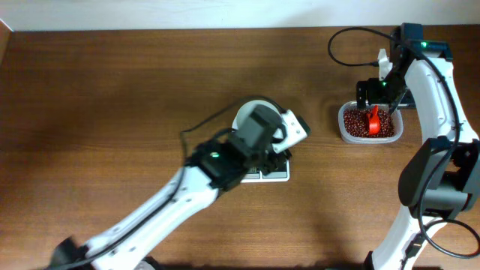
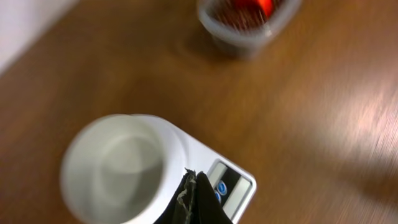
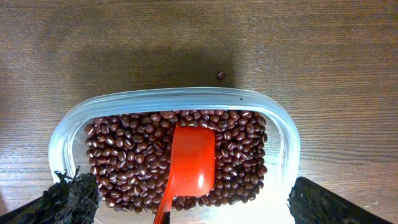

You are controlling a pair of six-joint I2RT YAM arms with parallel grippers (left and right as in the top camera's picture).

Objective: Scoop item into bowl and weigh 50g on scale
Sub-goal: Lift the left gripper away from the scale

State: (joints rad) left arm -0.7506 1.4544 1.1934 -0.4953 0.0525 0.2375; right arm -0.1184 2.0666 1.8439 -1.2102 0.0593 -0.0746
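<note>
No brand or label can be read anywhere: the white digital scale (image 2: 239,180) shows a grey display (image 2: 235,194) and a round blue button (image 2: 222,185) in the left wrist view, but any marks on them are too blurred to make out. The scale sits near the middle of the surface (image 1: 112,90), with the round white bowl (image 2: 118,168) standing on its platform, its inside plain white. The left hand (image 2: 194,190) is clenched, its dark fingers pressed together with nothing between them, just beside the bowl's rim and above the scale's front. From overhead the left arm covers most of the scale and bowl, so only this wrist view shows them clearly. The small reddish-brown beans (image 3: 130,155) fill a clear rounded-rectangular plastic tub (image 3: 286,143) that stands toward the right edge of the surface, nearer the far edge. A red scoop (image 3: 194,158) lies in the beans. The right hand (image 3: 196,200) is released, its two dark fingers (image 3: 68,199) spread wide at either end of the tub's far side, grasping nothing. Only the right wrist view shows a single stray bean (image 3: 221,75) on the surface just beyond the tub's near wall.
</note>
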